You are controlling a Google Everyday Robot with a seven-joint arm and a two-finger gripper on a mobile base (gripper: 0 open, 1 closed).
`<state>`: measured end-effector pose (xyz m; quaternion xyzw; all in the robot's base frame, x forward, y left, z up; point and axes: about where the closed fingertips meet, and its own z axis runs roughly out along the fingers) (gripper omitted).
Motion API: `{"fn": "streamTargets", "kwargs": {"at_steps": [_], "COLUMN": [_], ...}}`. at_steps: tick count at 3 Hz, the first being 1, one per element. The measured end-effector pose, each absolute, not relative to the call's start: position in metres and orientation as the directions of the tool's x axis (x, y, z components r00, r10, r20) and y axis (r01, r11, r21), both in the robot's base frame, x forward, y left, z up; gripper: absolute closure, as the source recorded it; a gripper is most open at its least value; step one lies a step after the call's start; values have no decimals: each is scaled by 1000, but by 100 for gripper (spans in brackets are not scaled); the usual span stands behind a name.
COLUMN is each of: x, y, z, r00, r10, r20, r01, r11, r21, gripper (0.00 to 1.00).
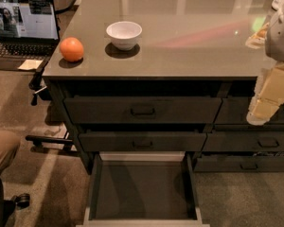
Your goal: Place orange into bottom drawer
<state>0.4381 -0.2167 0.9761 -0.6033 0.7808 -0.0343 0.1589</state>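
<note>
The orange (71,49) rests on the grey countertop (194,37) near its front left corner, left of a white bowl (124,34). The bottom drawer (142,189) of the dark cabinet is pulled fully out, and its dark grey inside holds nothing. My gripper (261,111) hangs at the right edge of the view, in front of the neighbouring drawer column, far to the right of the orange and holding nothing I can see.
Two shut handled drawers (143,110) sit above the open one. A laptop (22,22) lies on a surface at the upper left. A chair base (47,138) and a person's knee (2,150) are at the left on the carpet.
</note>
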Motion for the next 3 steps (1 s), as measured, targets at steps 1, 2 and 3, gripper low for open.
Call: {"fn": "streamTargets", "kwargs": {"at_steps": [1,2,3], "x": [438,448,466], "y": [-217,-207,-184], "z": [976,983,991], "r00": [-222,-227,-236], "r10": [-953,-938,-896], "r20": [-207,-261,-377], "r01": [-931,-919,-896], "r11": [270,296,350], "r21": [-245,-262,-272], "gripper": [0,0,0]}}
